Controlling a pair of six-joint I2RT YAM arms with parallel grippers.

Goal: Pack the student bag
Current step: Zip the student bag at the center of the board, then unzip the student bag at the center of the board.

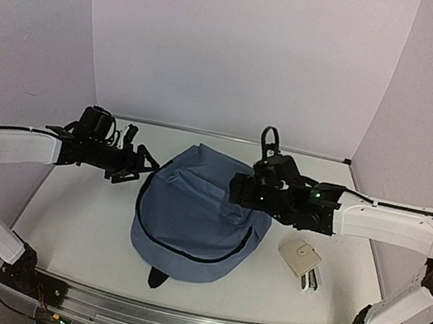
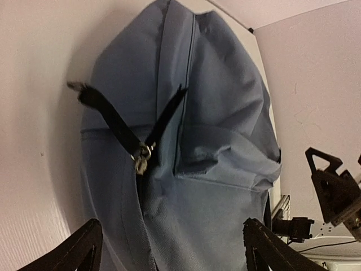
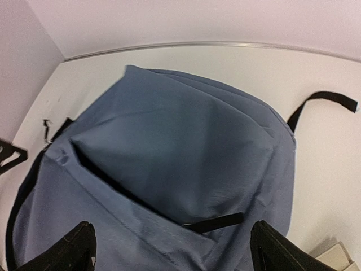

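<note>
The student bag [image 1: 194, 217], slate-blue fabric with dark zipper lines, lies flat in the middle of the table. My left gripper [image 1: 136, 166] is open at the bag's upper left edge. In the left wrist view [image 2: 175, 254] the bag [image 2: 214, 169] fills the space between the fingers, with a black zipper pull and metal ring [image 2: 141, 157] ahead. My right gripper [image 1: 236, 191] is open above the bag's upper right part. In the right wrist view [image 3: 175, 254] it hovers over the bag [image 3: 180, 141], whose pocket gapes as a dark slit with a black pull tab [image 3: 214, 223].
A small beige case [image 1: 299, 256] with a white and black item [image 1: 310, 281] beside it lies right of the bag; its corner shows in the right wrist view [image 3: 338, 257]. A black strap [image 3: 321, 99] trails off the bag. White walls enclose the table's back and sides.
</note>
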